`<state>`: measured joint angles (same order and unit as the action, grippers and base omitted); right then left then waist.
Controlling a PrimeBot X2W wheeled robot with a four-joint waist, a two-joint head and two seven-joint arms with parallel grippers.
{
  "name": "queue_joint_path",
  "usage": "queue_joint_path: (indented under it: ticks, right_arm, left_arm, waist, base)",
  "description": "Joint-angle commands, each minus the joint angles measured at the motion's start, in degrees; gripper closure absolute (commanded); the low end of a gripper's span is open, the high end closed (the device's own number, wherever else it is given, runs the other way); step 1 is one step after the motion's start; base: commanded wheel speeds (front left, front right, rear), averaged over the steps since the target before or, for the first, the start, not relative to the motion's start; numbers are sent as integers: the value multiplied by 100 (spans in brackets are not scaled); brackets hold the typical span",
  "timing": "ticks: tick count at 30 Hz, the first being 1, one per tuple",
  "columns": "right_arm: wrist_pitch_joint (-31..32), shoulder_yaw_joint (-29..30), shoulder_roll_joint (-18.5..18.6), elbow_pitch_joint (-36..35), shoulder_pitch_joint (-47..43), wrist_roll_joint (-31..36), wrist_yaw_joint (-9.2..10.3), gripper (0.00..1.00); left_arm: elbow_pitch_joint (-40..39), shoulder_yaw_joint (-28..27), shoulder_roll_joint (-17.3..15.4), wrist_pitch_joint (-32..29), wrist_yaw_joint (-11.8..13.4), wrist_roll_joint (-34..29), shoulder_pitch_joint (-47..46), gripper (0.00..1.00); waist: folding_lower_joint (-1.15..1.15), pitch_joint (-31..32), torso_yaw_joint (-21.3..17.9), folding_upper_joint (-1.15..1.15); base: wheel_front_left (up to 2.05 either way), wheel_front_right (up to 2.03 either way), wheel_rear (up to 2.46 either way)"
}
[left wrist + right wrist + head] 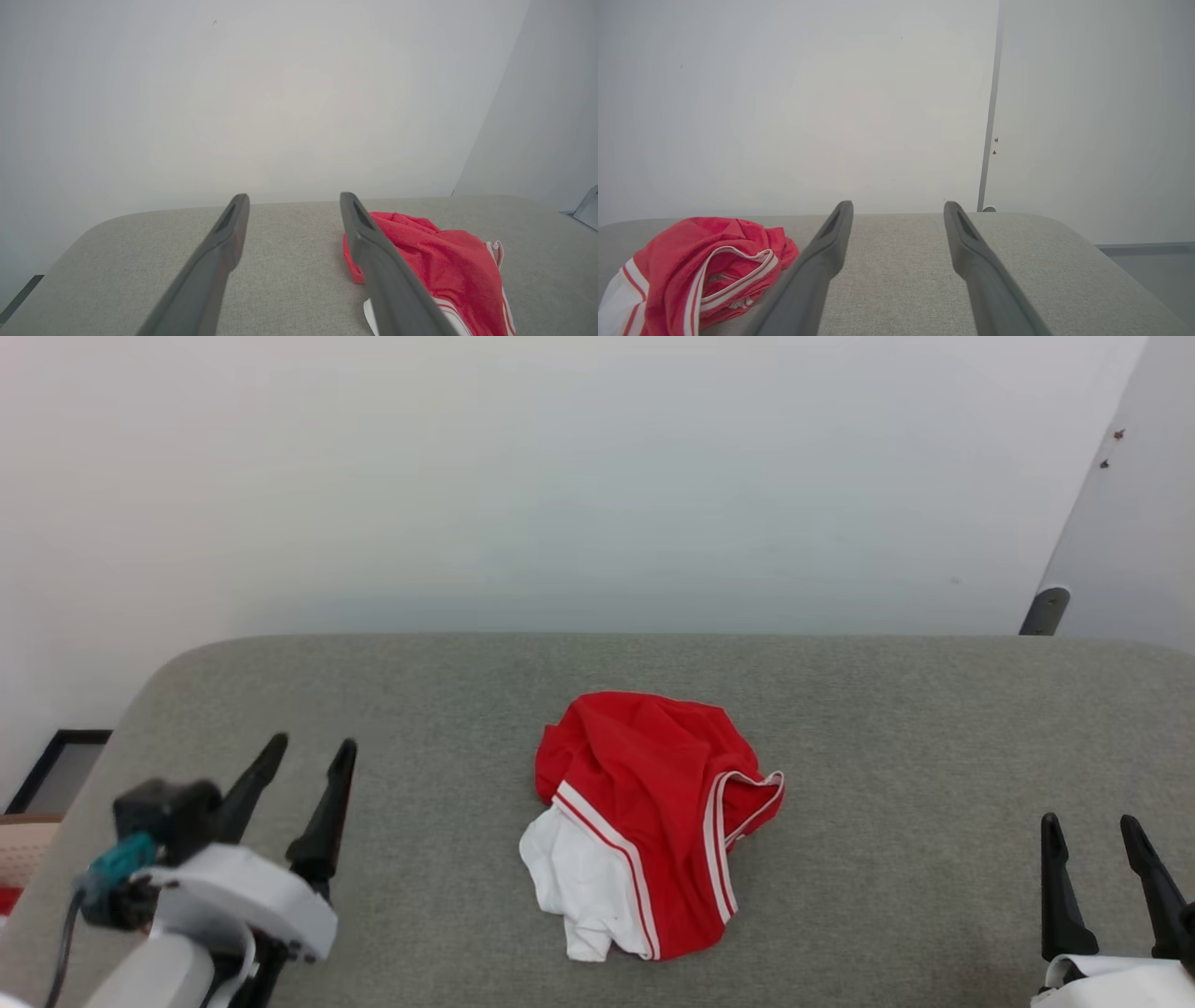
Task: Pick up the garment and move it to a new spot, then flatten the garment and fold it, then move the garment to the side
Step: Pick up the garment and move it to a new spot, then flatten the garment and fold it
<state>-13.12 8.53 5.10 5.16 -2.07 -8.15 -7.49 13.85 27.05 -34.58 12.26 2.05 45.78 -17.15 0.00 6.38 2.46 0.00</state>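
The garment [649,817] lies crumpled in a heap at the middle of the grey fabric table [887,728]: red cloth with a white sleeve and white-red-white trim. My left gripper [313,747] stands open at the lower left, well apart from the heap, with nothing between its fingers. At the lower right my right gripper [1092,823] is open too and holds nothing. In the left wrist view the garment [439,261] sits right of the open left gripper [294,198], partly behind one finger. In the right wrist view the garment [691,266] lies left of the open right gripper [899,205].
A pale wall rises just behind the table's far edge. A wall corner with a grey bracket [1044,609] stands at the far right. A dark-framed object [56,767] lies on the floor past the table's rounded left corner. Bare grey table surface lies on both sides of the heap.
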Motion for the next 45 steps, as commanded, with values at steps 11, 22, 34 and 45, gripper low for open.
queue_joint_path:
  ticks: [11, 22, 34, 45]
  right_arm:
    - [-146, 55, 79, 85, -70, 94, 0, 0]
    - [-188, 11, 95, 117, -11, 103, 0, 0]
    - [-202, 6, 74, 116, 29, 119, 0, 0]
    - [-204, -151, 78, 117, 302, 129, 0, 0]
  left_arm:
    - [-109, -772, 227, 292, -8, -148, 828, 0]
    - [-157, -1223, 502, 288, -242, -473, 1066, 0]
    - [-151, -1209, 570, 147, -375, -463, 1086, 0]
    - [-257, -384, 363, -2143, -752, 15, 276, 0]
  waist:
    - [0, -35, 187, 0]
    - [0, -92, 181, 0]
    - [0, -160, 79, 0]
    - [0, -425, -249, 0]
  base:
    - [0, 0, 0]
    - [0, 0, 0]
    - [0, 0, 0]
    - [0, 0, 0]
